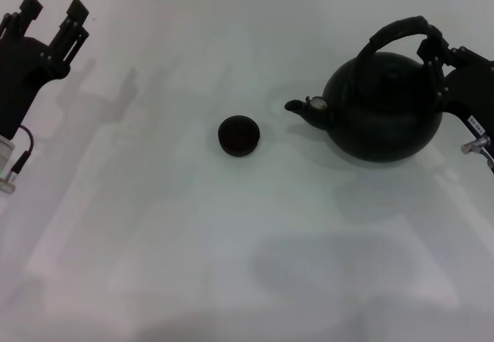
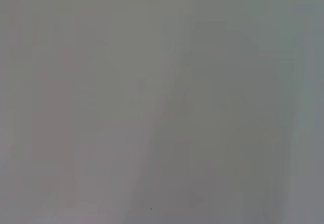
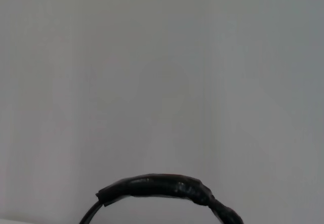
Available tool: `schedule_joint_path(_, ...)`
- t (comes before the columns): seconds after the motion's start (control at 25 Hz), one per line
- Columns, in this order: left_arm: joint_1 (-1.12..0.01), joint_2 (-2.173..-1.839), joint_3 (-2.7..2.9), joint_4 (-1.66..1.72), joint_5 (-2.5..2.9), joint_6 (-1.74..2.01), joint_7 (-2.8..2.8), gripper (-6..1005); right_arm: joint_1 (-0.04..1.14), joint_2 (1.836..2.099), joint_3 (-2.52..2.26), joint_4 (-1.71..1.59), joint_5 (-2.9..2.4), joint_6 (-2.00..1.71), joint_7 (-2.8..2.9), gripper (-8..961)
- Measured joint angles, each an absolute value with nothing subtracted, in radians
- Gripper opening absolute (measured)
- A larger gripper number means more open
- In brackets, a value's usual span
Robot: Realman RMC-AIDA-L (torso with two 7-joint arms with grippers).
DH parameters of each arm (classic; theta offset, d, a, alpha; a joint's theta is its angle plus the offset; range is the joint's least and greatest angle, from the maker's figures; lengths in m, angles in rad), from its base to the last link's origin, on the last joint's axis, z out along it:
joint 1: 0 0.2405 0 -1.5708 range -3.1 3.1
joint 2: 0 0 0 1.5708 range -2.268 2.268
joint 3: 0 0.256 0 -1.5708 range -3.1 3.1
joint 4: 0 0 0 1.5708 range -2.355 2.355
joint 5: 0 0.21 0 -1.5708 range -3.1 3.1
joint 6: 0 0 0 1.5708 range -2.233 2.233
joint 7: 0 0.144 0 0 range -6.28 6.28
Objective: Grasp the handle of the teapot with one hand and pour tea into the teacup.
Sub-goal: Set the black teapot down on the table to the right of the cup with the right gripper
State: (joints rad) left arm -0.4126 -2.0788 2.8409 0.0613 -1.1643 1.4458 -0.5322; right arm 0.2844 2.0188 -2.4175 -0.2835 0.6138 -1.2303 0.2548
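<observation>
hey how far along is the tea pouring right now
Early stage. Done: the right gripper has reached the handle on its right side. In hand: securing that grasp; whether it is clamped cannot be told. The teapot stands upright on the table, spout toward the teacup, apart from it. Left: lifting, moving over the cup and tilting to pour. The left gripper is parked open at far left.

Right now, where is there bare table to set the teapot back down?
Bare table spans the whole near side, and between the teacup and the left gripper. It is crowded at the right edge, where the right gripper meets the teapot handle.
</observation>
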Motion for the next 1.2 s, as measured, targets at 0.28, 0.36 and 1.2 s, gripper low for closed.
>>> schedule_joint_path(0.28, -0.413, -2.078, 2.841, 0.061, -1.164, 1.445, -0.532, 775, 0.287, 2.019, -2.403, -0.261, 0.615, -1.230, 0.244, 117)
schedule_joint_path(0.36, -0.413, -2.078, 2.841, 0.061, -1.164, 1.445, -0.532, 775, 0.287, 2.019, -2.403, -0.261, 0.615, -1.230, 0.243, 117)
schedule_joint_path(1.2, -0.414, -2.078, 2.841, 0.061, -1.164, 1.445, -0.531, 775, 0.294, 2.017, -2.428, -0.245, 0.597, -1.213, 0.245, 200)
